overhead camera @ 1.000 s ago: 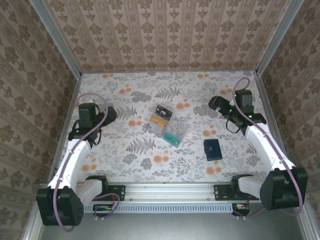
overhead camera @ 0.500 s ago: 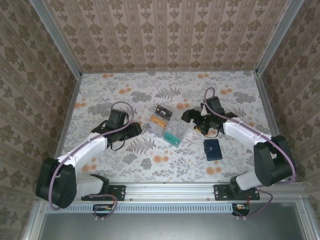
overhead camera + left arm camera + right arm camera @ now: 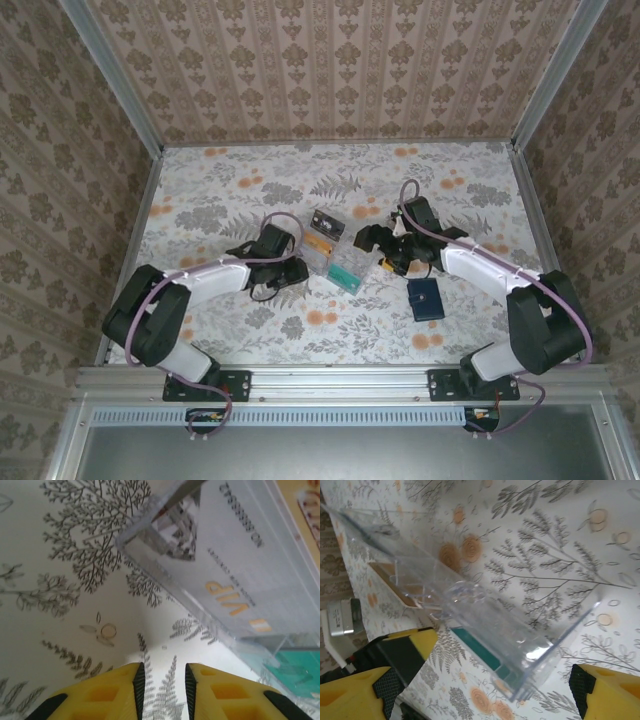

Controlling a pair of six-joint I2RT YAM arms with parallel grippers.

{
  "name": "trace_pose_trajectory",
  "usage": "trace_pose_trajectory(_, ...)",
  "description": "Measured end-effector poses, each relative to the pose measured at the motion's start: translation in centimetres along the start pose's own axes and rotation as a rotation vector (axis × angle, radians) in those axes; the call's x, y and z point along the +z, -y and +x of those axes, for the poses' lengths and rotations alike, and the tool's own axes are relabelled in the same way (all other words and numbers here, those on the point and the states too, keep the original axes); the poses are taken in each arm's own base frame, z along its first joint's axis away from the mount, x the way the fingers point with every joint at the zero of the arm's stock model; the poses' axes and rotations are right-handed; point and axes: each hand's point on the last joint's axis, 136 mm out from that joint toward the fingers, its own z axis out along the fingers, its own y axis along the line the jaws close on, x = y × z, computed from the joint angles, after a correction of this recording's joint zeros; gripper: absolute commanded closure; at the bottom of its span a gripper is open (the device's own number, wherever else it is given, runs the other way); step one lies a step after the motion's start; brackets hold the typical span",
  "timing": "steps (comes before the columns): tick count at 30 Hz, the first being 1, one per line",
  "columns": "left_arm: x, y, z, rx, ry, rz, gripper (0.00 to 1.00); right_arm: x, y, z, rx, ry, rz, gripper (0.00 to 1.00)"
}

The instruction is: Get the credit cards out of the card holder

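On the flowered table (image 3: 200, 200), the right gripper (image 3: 490, 685) stands wide apart, straddling the clear card holder (image 3: 485, 615), probably to brace it. Left gripper (image 3: 162, 680): jaws narrowed, empty, just beside its corner. Credit cards (image 3: 240, 570) lie inside, mid-table.

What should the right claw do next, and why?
Probably ease the right gripper forward around the clear card holder. Its jaws stand open with the box's end lined up between them, and a teal card lies inside.
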Motion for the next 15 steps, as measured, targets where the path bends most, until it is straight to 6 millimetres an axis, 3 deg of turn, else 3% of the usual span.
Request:
trace_pose_trajectory(8,1.5,-0.2,-1.1,-0.028,0.029,-0.024,0.8,1.6,0.3,-0.7,0.006,-0.008,0.005,0.09)
trace_pose_trajectory(15,1.9,-0.1,-2.4,-0.032,0.063,-0.041,0.84,2.6,-1.3,-2.6,-0.017,0.01,-0.017,0.1)
